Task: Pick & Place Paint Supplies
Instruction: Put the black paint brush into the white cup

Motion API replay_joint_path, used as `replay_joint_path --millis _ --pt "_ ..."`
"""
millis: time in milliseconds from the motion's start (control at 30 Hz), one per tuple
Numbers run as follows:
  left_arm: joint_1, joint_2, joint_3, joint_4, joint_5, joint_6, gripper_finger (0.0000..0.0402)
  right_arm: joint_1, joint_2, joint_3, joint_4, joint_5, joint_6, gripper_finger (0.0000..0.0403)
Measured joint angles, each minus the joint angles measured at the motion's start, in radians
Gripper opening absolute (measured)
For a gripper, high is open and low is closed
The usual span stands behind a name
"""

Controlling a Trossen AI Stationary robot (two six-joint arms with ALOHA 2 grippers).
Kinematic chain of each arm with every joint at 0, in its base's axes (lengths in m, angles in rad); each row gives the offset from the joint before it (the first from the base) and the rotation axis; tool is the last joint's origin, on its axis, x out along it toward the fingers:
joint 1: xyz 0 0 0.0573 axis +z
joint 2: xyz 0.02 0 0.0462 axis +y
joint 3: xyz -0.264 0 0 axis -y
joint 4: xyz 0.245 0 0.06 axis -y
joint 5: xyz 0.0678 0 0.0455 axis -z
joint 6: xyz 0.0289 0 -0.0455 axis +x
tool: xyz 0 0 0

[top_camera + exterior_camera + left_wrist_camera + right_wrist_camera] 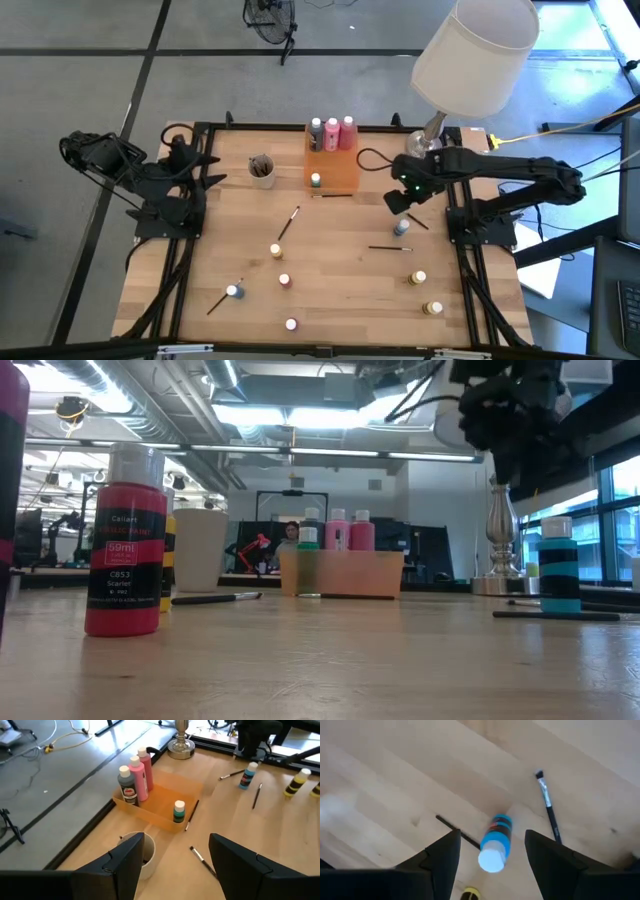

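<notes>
A translucent orange tray [338,172] stands on the table's far middle, holding three tall squeeze bottles [332,133] and a green paint pot [316,180]. Several small white-capped pots stand on the wood, among them a blue pot [402,228] with a thin brush [390,247] lying next to it. My right gripper [398,202] hangs open above that blue pot [495,847], pointing steeply down and clear of it. My left gripper [197,172] waits open at the table's far left, and in its wrist view nothing is between the fingers of the gripper [177,845].
A round white cup [262,170] stands left of the tray. More brushes [289,222] and pots, yellow [419,277], red [125,540] and blue [233,291], are scattered toward the near edge. A lamp with a white shade [475,50] stands at the far right corner.
</notes>
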Motion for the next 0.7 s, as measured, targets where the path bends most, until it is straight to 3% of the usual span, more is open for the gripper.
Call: replay_joint_path --millis 333,700 --pt "0.0 0.0 0.0 0.001 0.041 0.101 0.0219 -0.066 0.236 0.0 0.014 -0.048 -0.315 0.0226" --pt "0.0 0.0 0.0 0.0 0.152 0.039 0.0219 -0.164 0.392 0.0 0.046 -0.04 -0.521 0.0223"
